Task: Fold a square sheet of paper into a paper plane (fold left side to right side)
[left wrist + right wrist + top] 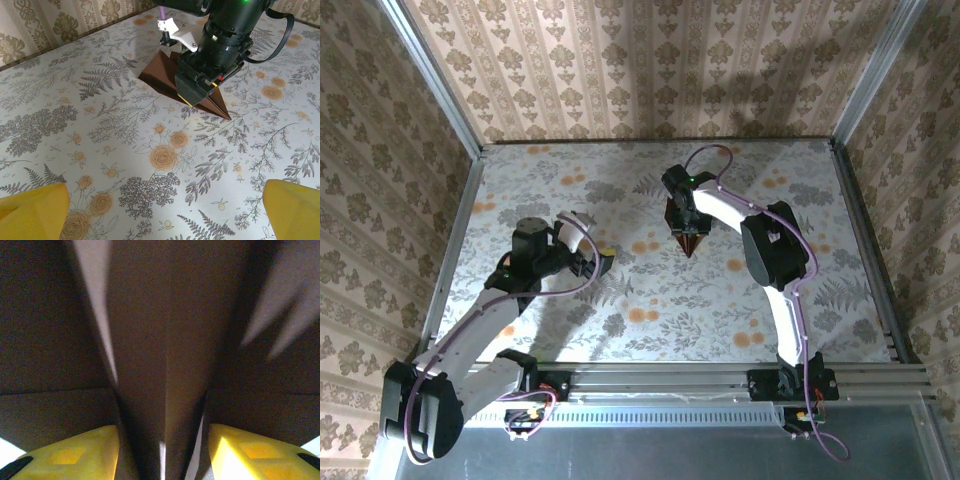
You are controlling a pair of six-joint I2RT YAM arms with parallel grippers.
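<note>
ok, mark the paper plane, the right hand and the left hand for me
paper plane [159, 75]: left wrist view, on its exposed flat wing.
right hand [162, 452]: right wrist view, midway between its yellow fingertips.
left hand [162, 202]: left wrist view, midway between its yellow fingertips.

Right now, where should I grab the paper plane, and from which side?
Pinch the centre ridge of the paper plane, coming straight down from above. Its wings lie flat on the table, so there is no edge to get under, while the ridge runs up between the right gripper's open fingers. It is probably the only part two fingers can close on.
</note>
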